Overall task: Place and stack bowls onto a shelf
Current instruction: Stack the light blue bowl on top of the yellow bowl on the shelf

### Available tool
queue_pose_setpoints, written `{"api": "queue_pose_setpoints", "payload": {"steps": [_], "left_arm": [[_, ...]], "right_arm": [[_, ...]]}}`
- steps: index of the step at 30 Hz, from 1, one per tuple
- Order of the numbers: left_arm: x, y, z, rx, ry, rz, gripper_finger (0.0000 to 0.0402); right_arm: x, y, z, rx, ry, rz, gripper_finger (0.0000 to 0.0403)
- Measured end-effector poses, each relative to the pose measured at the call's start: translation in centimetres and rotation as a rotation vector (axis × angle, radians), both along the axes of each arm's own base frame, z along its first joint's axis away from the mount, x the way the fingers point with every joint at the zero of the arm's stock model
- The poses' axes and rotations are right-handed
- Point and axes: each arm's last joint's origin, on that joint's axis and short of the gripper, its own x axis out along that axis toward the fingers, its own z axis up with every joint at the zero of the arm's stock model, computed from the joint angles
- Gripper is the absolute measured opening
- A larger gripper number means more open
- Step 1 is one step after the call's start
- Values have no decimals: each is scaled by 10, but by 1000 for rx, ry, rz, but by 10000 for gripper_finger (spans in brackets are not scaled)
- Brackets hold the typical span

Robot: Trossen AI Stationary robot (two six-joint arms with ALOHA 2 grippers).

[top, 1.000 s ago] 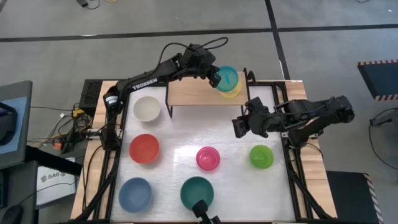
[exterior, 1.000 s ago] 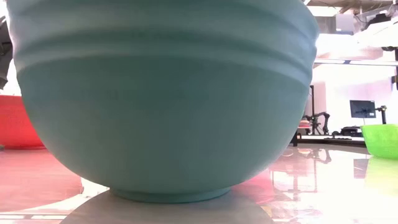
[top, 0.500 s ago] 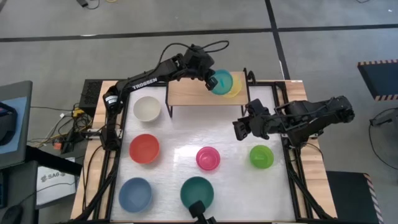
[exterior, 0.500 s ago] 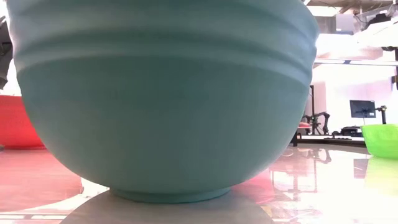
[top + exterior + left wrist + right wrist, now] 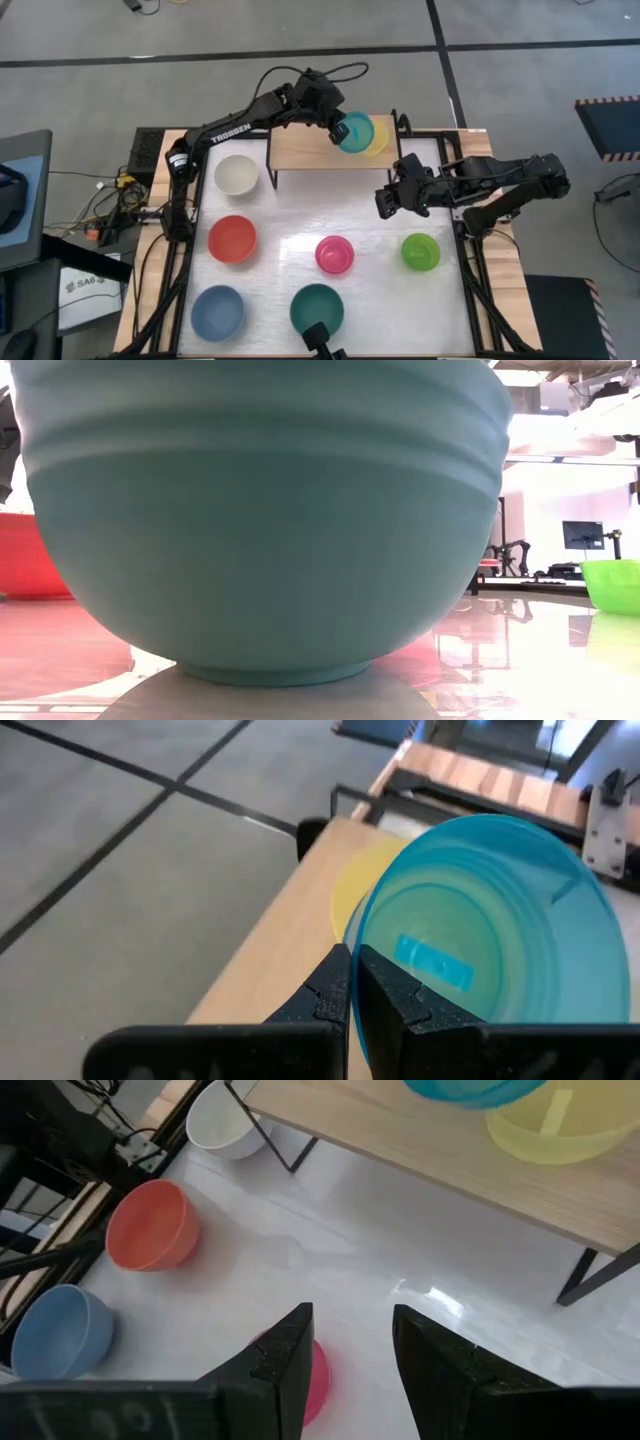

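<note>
The left gripper point(image 5: 352, 982) held the cyan bowl point(image 5: 352, 131) by its rim, fingers pinched shut, above the yellow bowl point(image 5: 375, 140) on the shelf point(image 5: 305, 150). The right gripper point(image 5: 385, 203) hovered over the worktop point(image 5: 290, 225), fingers apart.

From my overhead feed I can read white "TROSSEN" lettering along the left arm point(image 5: 228, 131). A white box point(image 5: 77, 290) on the floor left of the desk carries dark print I can't make out.

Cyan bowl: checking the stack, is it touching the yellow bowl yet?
Apart. In the right wrist view the cyan bowl, held by the left pincer, hangs above the yellow bowl with a gap.
</note>
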Motion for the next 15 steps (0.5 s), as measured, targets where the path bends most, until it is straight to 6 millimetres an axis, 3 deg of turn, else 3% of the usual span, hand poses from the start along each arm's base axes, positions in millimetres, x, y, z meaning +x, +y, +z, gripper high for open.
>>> {"api": "queue_pose_setpoints", "payload": {"steps": [8,15], "left_arm": [[1,0,24,82,-94,33,0],[1,1,19,112,-46,64,0]], "right_arm": [[0,2,0,4,0,10,164],[-1,6,0,14,-6,18,164]]}}
